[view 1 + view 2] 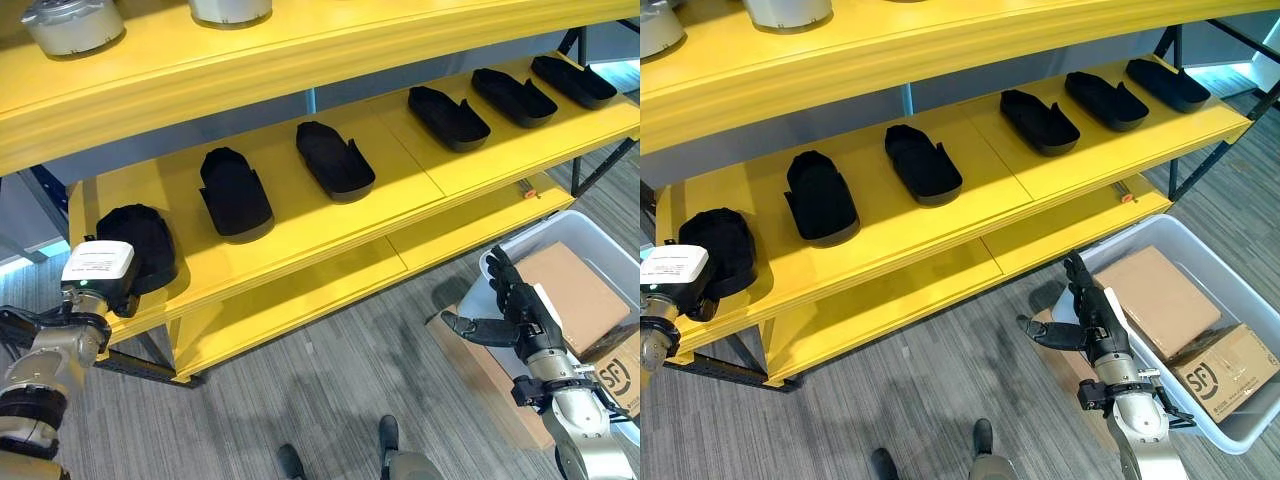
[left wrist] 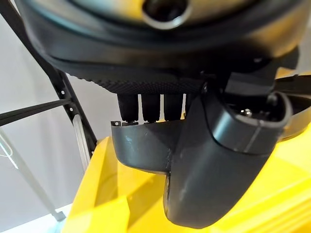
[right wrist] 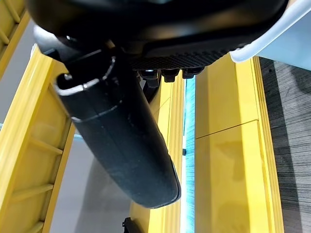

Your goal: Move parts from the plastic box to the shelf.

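Several black moulded parts lie in a row on the yellow shelf's middle board (image 1: 400, 190). My left hand (image 1: 98, 270) is at the board's left end, where it holds the leftmost black part (image 1: 145, 240) just above the board. In the left wrist view the thumb (image 2: 218, 170) and the curled fingers pinch that part's rim (image 2: 141, 150). My right hand (image 1: 515, 310) hovers open and empty at the near-left rim of the clear plastic box (image 1: 600, 225) on the floor, its fingers straight. The right wrist view has its thumb (image 3: 126, 136) stretched out against the yellow shelf.
In the box lie a closed cardboard box (image 1: 570, 290) and a printed carton (image 1: 1220, 365). Two grey round housings (image 1: 70, 25) stand on the top board. A lower yellow board (image 1: 300, 300) juts out above the grey floor. Black steel shelf legs stand at both ends.
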### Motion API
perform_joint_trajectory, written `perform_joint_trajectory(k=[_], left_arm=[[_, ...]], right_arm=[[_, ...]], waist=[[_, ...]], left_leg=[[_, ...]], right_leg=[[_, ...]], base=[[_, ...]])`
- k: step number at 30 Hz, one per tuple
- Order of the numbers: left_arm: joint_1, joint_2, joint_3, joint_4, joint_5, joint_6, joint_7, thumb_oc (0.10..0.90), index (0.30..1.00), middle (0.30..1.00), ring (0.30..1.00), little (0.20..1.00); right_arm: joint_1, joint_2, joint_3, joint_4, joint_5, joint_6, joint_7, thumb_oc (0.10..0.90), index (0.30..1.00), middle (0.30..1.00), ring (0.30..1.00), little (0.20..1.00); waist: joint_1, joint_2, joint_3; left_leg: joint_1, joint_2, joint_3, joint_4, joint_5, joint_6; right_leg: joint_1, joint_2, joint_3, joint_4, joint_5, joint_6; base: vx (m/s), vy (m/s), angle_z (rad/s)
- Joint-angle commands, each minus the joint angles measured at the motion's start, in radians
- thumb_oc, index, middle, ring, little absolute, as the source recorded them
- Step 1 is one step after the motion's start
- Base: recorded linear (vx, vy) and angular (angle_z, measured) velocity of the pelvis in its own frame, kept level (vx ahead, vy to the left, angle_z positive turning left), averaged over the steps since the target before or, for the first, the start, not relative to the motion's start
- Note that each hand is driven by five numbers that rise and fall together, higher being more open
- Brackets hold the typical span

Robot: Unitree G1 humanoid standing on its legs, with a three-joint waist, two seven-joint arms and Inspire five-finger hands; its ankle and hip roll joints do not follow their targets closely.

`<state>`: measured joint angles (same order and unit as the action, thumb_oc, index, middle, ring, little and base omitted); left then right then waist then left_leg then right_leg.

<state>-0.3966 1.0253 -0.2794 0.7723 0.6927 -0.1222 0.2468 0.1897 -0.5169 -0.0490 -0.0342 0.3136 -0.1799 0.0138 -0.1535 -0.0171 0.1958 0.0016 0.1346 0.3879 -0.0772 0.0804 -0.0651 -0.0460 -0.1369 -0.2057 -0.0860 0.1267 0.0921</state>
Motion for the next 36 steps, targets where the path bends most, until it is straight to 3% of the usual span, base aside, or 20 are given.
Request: perform_joint_trajectory(k=[1,11,20,27,36], left_arm=[[-0.157,0.165,0.062,-0.041,-0.013,0.032,0.039,0.4,0.3,0.3,0.3,0.3],[-0.334,0.188,-0.049,-0.033,-0.03,0.052,0.04,0.4,0.3,0.3,0.3,0.3],[-0.463,0.2,-0.145,-0.006,-0.031,0.059,0.042,0.4,0.3,0.3,0.3,0.3],[-0.433,0.253,-0.168,0.038,-0.003,0.042,0.022,0.4,0.3,0.3,0.3,0.3],[-0.499,0.238,-0.239,0.052,0.007,0.048,0.042,0.4,0.3,0.3,0.3,0.3]], right_arm=[[-0.071,-0.035,-0.045,-0.103,-0.027,-0.1,-0.014,0.9,1.0,1.0,1.0,1.0],[-0.108,-0.051,-0.047,-0.107,0.003,-0.093,-0.015,0.9,1.0,1.0,1.0,1.0],[-0.117,-0.055,-0.067,-0.112,0.003,-0.095,-0.035,0.9,1.0,1.0,1.0,1.0],[-0.113,-0.067,-0.077,-0.111,-0.003,-0.096,-0.035,0.9,1.0,1.0,1.0,1.0],[-0.158,-0.084,-0.052,-0.095,0.001,-0.1,-0.051,0.9,1.0,1.0,1.0,1.0]], waist=[[-0.005,-0.023,-0.024],[-0.017,-0.02,0.035],[-0.022,-0.019,0.05],[-0.01,-0.016,0.038],[0.003,-0.015,0.04]], left_leg=[[-0.013,0.091,-0.047,0.18,-0.129,-0.049],[-0.173,0.171,-0.105,0.51,-0.288,-0.046],[-0.257,0.184,-0.144,0.729,-0.413,-0.017],[-0.253,0.164,-0.152,0.763,-0.451,0.007],[-0.286,0.148,-0.185,0.798,-0.468,0.025]], right_leg=[[0.042,-0.069,-0.001,0.082,-0.1,0.069],[-0.121,-0.081,0.033,0.385,-0.234,0.058],[-0.218,-0.11,0.055,0.598,-0.336,0.044],[-0.209,-0.121,0.057,0.613,-0.349,0.048],[-0.209,-0.131,0.037,0.637,-0.357,0.048]], base=[[-0.05,-0.034,0.02],[-0.06,0.003,0.03],[-0.01,0.019,0.01],[0.06,0.055,-0.02],[0.0,0.041,0.08]])
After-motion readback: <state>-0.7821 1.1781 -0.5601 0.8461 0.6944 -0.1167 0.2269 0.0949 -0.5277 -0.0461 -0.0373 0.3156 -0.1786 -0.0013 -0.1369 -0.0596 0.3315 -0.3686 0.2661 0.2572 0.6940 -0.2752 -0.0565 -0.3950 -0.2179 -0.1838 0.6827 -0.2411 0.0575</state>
